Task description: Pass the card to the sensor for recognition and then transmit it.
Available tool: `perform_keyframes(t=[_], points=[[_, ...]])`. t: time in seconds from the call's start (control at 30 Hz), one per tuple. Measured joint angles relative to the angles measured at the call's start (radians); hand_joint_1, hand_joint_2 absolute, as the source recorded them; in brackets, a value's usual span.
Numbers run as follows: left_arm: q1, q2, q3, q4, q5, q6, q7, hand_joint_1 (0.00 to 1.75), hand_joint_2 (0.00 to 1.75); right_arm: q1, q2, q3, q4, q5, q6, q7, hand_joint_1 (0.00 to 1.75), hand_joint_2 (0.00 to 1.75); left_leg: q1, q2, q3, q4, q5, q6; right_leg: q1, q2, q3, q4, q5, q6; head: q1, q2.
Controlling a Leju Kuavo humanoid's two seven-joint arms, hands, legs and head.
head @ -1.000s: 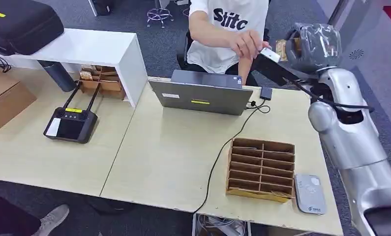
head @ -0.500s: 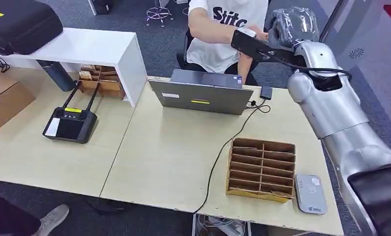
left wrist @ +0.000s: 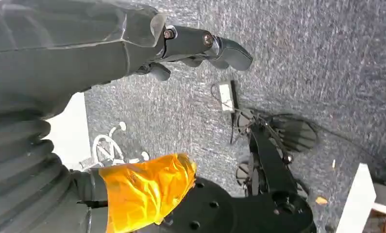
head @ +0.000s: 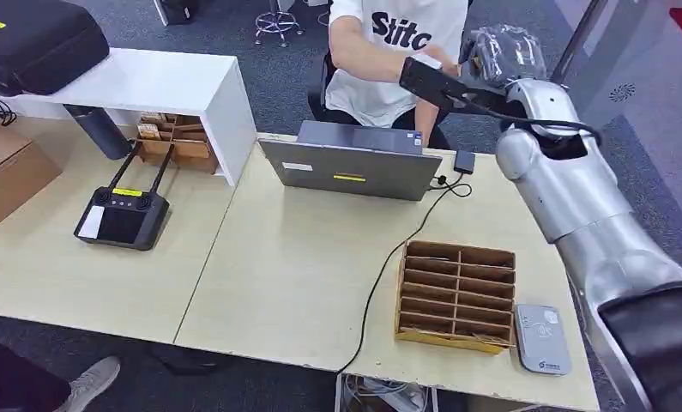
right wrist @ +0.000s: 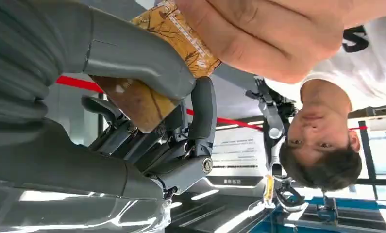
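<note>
1. My right arm (head: 577, 197) is smooth silver with a black cable looped at the wrist.
2. My right hand (right wrist: 147, 97) has a grey thumb and dark, screw-pinned fingers.
3. My left hand (left wrist: 191, 46) looks alike, behind a ribbed grey cover.

The left hand (left wrist: 132, 53) hangs over grey carpet (left wrist: 302, 63), its dark fingers (left wrist: 220, 46) gently curled around nothing. A white power strip (left wrist: 226, 96) lies on the carpet beside tangled cables (left wrist: 244, 116).
</note>
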Motion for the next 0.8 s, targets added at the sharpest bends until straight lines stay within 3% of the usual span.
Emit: perform_keyframes(t=[0.7,0.73,0.77,0.8], points=[[0.003,-0.005,0.022,-0.021,-0.006,-0.007,0.002,0.00,1.75,0.004,0.008,0.000,0.000,-0.010,-0.001,-0.004,1.75,1.75,0.000,0.000,0.000,0.000,0.000,0.000,0.000,0.000,-0.001,0.000,0.000,0.000,0.000,0.000],[0.003,-0.005,0.022,-0.021,-0.008,-0.008,0.002,0.00,1.75,0.004,0.008,0.000,0.000,-0.010,-0.001,-0.006,1.41,1.75,0.000,0.000,0.000,0.000,0.000,0.000,0.000,0.000,0.000,0.000,0.000,0.000,0.000,0.000],[0.003,-0.005,0.022,-0.021,-0.008,-0.008,0.001,0.00,1.75,0.004,0.008,0.000,0.000,-0.011,-0.002,-0.009,0.02,1.75,0.000,0.000,0.000,0.000,0.000,0.000,0.000,0.000,-0.001,0.000,0.000,0.000,0.000,0.000],[0.004,-0.005,0.022,-0.021,-0.008,-0.008,0.001,0.00,1.75,0.005,0.008,0.000,0.000,-0.014,-0.004,-0.010,0.00,1.75,0.000,0.000,0.000,0.000,0.000,0.000,0.000,0.000,0.000,0.000,0.000,0.000,0.000,0.000]])
